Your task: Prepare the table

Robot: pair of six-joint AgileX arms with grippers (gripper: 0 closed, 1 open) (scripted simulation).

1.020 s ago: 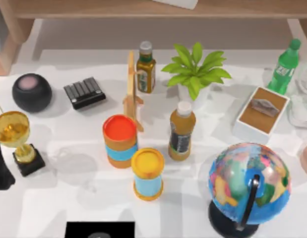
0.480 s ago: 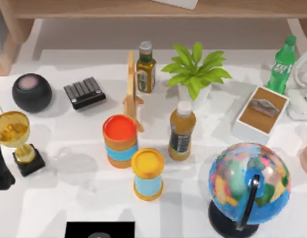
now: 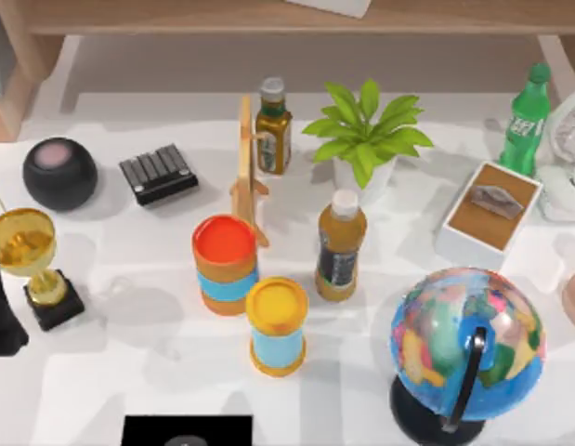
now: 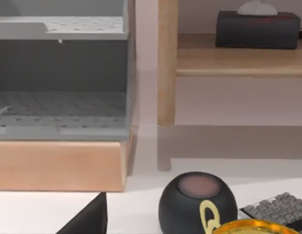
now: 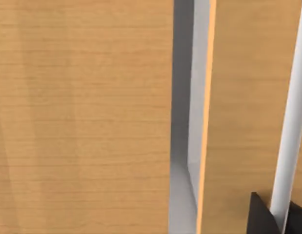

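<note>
The table [image 3: 111, 372] is a white top crowded with objects. A green bottle [image 3: 526, 121] stands near its back right corner, and a white round object stands at the right edge just beside it; whether they touch I cannot tell. The right wrist view faces wooden shelf panels [image 5: 82, 117] up close, with two dark fingertips around a silver bar handle in the corner. My left gripper [image 3: 1, 311] is parked at the left edge beside the gold trophy [image 3: 27, 251]. Its dark fingertip [image 4: 87, 219] points toward the black round speaker [image 4: 197, 202].
Mid-table stand two orange cans [image 3: 225, 263] [image 3: 276, 325], a juice bottle [image 3: 340, 243], a dark bottle [image 3: 272, 125], a potted plant [image 3: 366, 135] and a wooden stand [image 3: 247, 158]. A globe [image 3: 465, 344], a brown box [image 3: 491, 212] and a keyboard [image 3: 158, 173] lie around them. The shelf unit [image 3: 268, 17] spans the back.
The green bottle has shifted slightly left and back and stands more upright. The white round object beside it has moved at the right edge. The left arm has not moved.
</note>
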